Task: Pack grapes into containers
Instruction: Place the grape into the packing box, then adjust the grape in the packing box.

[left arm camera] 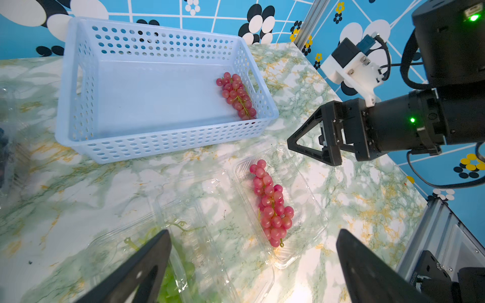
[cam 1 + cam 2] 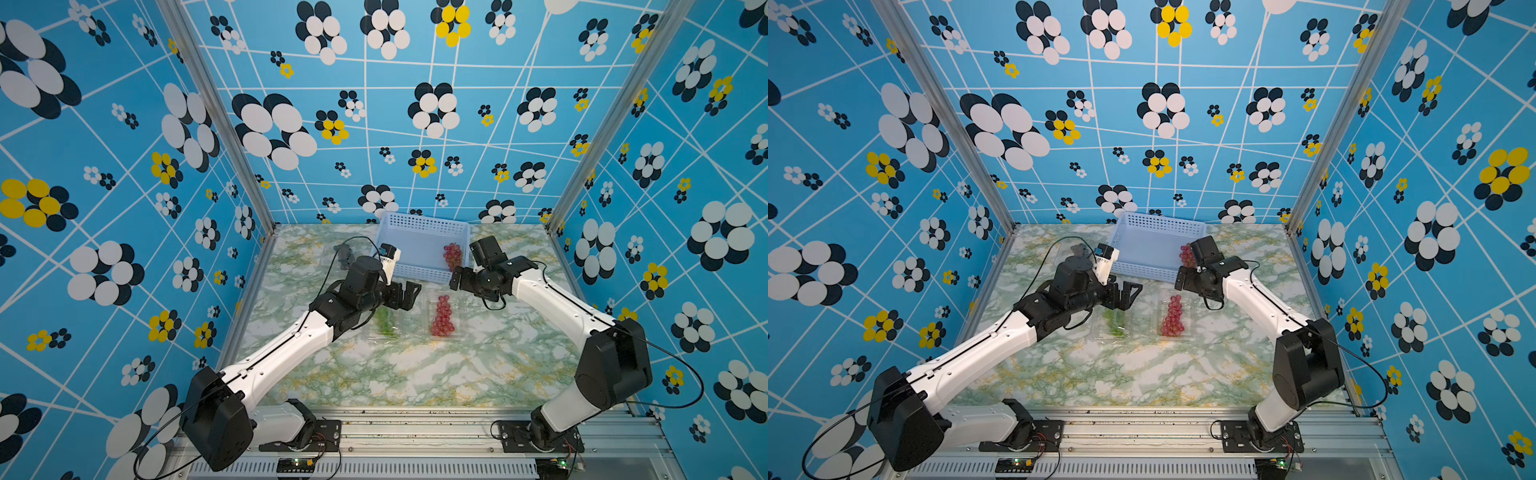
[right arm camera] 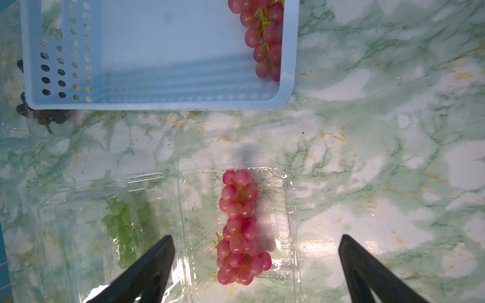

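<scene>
Both end effectors spread and empty: left end effector (image 2: 409,296) and right end effector (image 2: 454,283) hover just in front of the basket (image 2: 415,226). One red bunch (image 2: 443,316) is boxed in front of the basket. Next, I reckon: draw both end effectors back, leaving the other red bunch (image 2: 452,255) at the basket's right end.

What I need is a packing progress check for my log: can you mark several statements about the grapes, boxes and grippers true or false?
1. A red grape bunch lies inside a clear container. True.
2. The blue basket is empty. False: a second red bunch lies in it, against an end wall.
3. The right gripper holds grapes. False: it is open and holds nothing.
4. The green grapes sit in a neighbouring clear container. True.
</scene>
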